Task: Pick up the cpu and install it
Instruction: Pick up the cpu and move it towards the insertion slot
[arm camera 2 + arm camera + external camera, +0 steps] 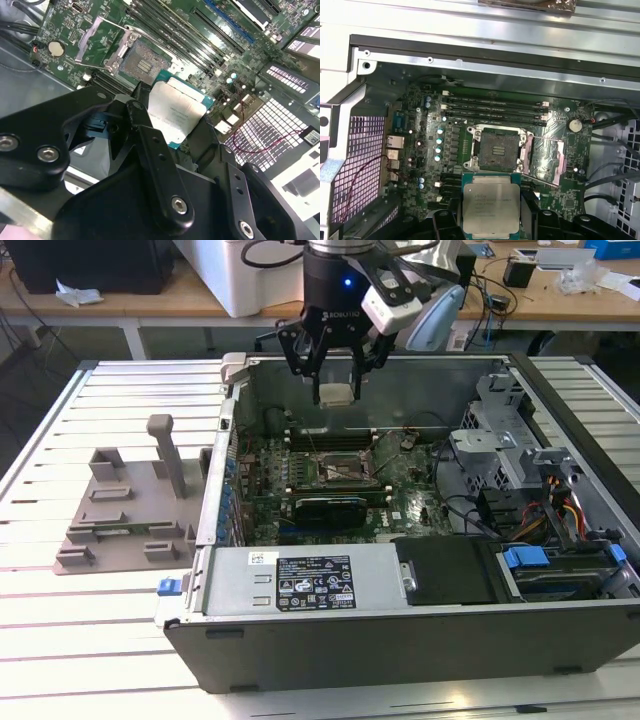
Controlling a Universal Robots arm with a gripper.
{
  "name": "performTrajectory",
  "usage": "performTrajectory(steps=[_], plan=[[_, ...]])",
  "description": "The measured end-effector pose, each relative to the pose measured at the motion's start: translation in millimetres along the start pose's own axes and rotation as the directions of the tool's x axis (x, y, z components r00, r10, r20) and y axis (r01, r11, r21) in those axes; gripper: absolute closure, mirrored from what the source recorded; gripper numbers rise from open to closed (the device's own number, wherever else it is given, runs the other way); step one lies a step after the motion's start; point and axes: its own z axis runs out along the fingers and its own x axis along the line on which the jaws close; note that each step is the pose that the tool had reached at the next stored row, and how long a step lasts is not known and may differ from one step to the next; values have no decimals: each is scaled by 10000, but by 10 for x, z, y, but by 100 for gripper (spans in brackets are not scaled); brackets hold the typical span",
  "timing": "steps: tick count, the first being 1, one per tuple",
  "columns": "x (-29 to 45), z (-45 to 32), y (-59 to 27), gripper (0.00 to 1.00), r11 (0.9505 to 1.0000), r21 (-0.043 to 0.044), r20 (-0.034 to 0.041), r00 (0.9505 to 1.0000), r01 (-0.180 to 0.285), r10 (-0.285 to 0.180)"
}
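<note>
My gripper [336, 392] hangs over the open computer case with its black fingers [141, 125] shut on the cpu [336, 394], a flat square chip with a silvery top. In both wrist views the cpu [490, 204] [176, 115] sits between the fingers, held level above the motherboard [420, 150]. The open socket [498, 148] lies below it with its metal retention frame [546, 158] swung open to one side. In the exterior view the socket [346, 472] is lower in the case than the gripper, well beneath the chip.
A grey plastic tray with posts [125, 510] stands on the slatted table at the exterior view's left. The case walls [225, 440] ring the board. A power supply [310, 583], drive cage [515, 420] and cables [560, 510] fill the near and right parts of the case.
</note>
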Motion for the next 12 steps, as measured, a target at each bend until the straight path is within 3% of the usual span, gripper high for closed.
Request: performTrajectory(steps=[12], plan=[[-11,38,0,45,10000,0,0,10000,1,-1]])
